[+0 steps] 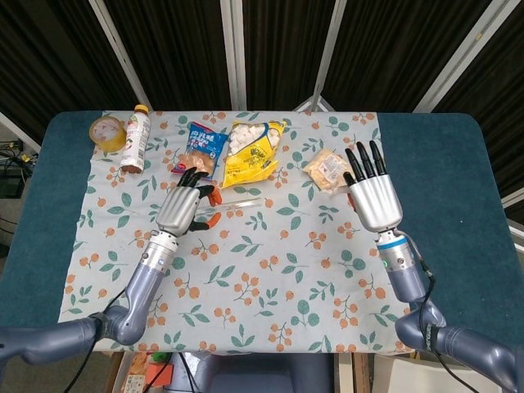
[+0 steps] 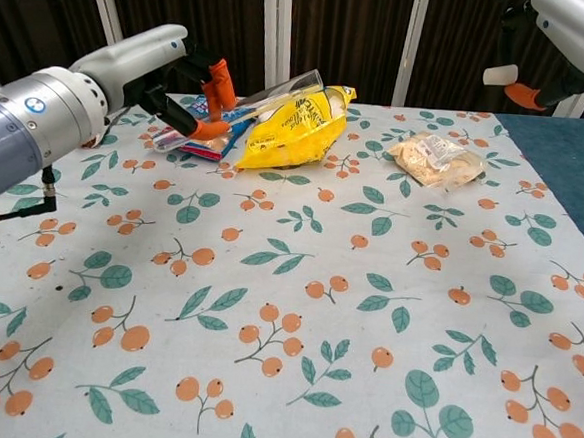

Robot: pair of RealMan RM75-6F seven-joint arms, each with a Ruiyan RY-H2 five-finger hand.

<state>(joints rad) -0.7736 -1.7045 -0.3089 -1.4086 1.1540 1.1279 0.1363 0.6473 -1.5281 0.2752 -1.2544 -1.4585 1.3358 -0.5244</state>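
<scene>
My left hand (image 1: 183,210) pinches a clear plastic tube (image 1: 242,199) between orange-tipped thumb and finger, above the floral cloth just below the blue snack packet (image 1: 205,149). In the chest view the left hand (image 2: 167,70) holds the tube (image 2: 281,86) slanted up toward the yellow bag (image 2: 298,129). My right hand (image 1: 373,193) is raised with fingers stretched out and apart, holding a small white cylinder, beside the clear biscuit packet (image 1: 331,170). The chest view shows only part of the right hand (image 2: 571,33) at the top right corner.
A yellow snack bag (image 1: 252,151) lies at the back centre. A bottle (image 1: 135,139) and a tape roll (image 1: 107,131) sit at the back left. The floral cloth (image 1: 262,278) covers the table's middle, with teal tabletop (image 1: 442,188) on either side.
</scene>
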